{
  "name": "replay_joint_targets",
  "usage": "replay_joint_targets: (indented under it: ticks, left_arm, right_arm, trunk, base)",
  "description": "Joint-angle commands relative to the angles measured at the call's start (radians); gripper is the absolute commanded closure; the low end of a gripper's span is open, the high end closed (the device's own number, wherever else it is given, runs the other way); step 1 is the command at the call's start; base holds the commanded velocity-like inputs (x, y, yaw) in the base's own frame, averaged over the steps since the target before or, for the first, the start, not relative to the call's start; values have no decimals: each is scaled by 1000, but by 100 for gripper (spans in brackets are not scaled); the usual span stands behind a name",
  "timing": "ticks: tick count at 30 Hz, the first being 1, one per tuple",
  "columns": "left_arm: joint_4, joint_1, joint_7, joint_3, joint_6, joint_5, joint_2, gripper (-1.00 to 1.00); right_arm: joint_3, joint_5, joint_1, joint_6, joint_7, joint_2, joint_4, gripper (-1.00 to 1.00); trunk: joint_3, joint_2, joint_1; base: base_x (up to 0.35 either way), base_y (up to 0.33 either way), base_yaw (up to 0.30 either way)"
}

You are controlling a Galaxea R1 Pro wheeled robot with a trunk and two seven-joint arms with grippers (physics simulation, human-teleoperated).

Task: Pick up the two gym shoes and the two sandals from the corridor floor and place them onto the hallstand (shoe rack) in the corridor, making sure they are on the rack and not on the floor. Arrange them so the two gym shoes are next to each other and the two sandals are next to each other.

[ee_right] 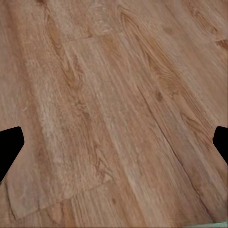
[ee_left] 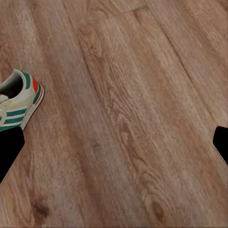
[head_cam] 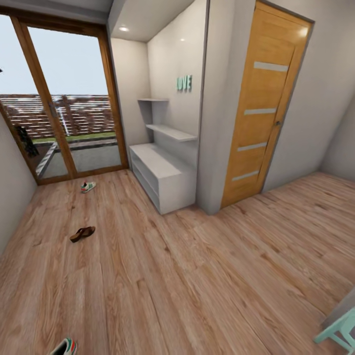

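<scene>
Nothing is on the rack yet, so this looks like the opening approach, before any shoe is picked up. In the head view the hallstand [head_cam: 162,172] stands in the upper middle of the frame against the wall under the teal LOVE letters [head_cam: 184,82], its bench top and shelves bare. Three items lie on the corridor floor [head_cam: 197,276]: one gym shoe [head_cam: 88,186] at upper left near the glass door [head_cam: 64,103], a sandal [head_cam: 82,233] at centre left, and a second gym shoe [head_cam: 65,347] cut by the bottom left edge. The left wrist view shows a trainer [ee_left: 19,102] at its left edge. Both grippers are spread wide and empty, the left fingertips [ee_left: 9,147] and right fingertips [ee_right: 9,145] dark at each wrist view's sides over bare planks. The next move probably calls for lowering the left arm over the nearest trainer.
</scene>
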Motion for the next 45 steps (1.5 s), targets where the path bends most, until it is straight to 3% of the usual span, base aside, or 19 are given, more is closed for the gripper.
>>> replay_joint_targets:
  ticks: [1,23,45]
  left_arm:
    - [1,-1,0,-2,-3,8,0,-100]
    - [1,-1,0,-2,-4,8,2,-100]
    - [1,-1,0,-2,-4,7,2,-100]
  right_arm:
    - [-1,6,-1,-3,-1,0,0,-100]
    - [-1,2,-1,-3,-2,0,0,-100]
    - [0,3,-1,-3,1,-2,-1,-100]
  trunk:
    - [-1,0,1]
    - [-11,0,1]
    - [-11,0,1]
  base:
    - [333,8,53]
    - [334,1,203]
    - [334,0,14]
